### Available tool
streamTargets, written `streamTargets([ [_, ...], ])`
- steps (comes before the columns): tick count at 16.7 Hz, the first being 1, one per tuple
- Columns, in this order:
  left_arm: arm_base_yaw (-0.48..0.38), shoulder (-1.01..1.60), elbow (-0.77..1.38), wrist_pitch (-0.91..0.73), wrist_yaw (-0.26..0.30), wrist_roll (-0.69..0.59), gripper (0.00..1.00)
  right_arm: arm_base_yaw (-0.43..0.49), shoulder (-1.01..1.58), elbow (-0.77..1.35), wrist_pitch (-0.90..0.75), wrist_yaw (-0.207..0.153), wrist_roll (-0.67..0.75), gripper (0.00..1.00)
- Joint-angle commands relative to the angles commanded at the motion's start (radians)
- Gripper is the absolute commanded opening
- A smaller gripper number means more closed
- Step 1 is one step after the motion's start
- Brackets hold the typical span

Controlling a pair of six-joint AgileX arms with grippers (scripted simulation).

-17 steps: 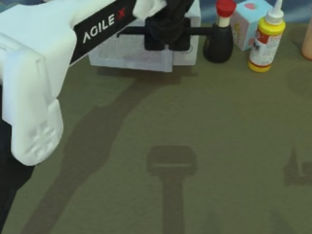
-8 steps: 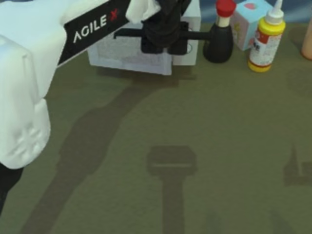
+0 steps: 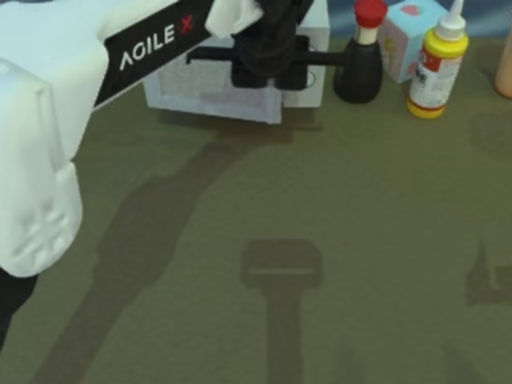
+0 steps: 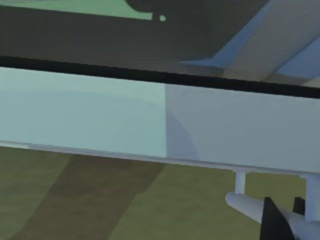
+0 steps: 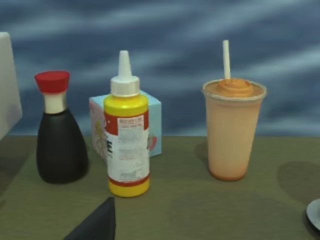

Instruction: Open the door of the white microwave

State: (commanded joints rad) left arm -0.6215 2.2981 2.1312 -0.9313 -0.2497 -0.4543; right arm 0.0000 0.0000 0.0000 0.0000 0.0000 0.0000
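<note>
Reaching left hand [image 3: 268,72] at door [image 3: 212,90] handle, white microwave [image 3: 316,32] behind

Bottles, a carton and a drink stood on the bench [image 5: 210,210].
A dark red-capped bottle [image 5: 60,145] stood beside a yellow squeeze bottle [image 5: 127,145], the pale blue carton [image 5: 150,122] behind them, and an orange cup [image 5: 232,132] with a straw [image 5: 226,59] apart.

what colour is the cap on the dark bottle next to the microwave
Red, on the dark bottle; the right wrist view shows it best.
</note>
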Motion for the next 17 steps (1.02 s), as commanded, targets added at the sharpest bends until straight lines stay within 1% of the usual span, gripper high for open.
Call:
streamTargets([
  [14,0.000,0.000,0.000,0.000,0.000,0.000,0.00,0.000,0.000,0.000,0.000,0.000,0.000,1.00],
  [17,-0.007,-0.005,-0.016,0.009,0.010,0.004,0.00,0.000,0.000,0.000,0.000,0.000,0.000,1.00],
])
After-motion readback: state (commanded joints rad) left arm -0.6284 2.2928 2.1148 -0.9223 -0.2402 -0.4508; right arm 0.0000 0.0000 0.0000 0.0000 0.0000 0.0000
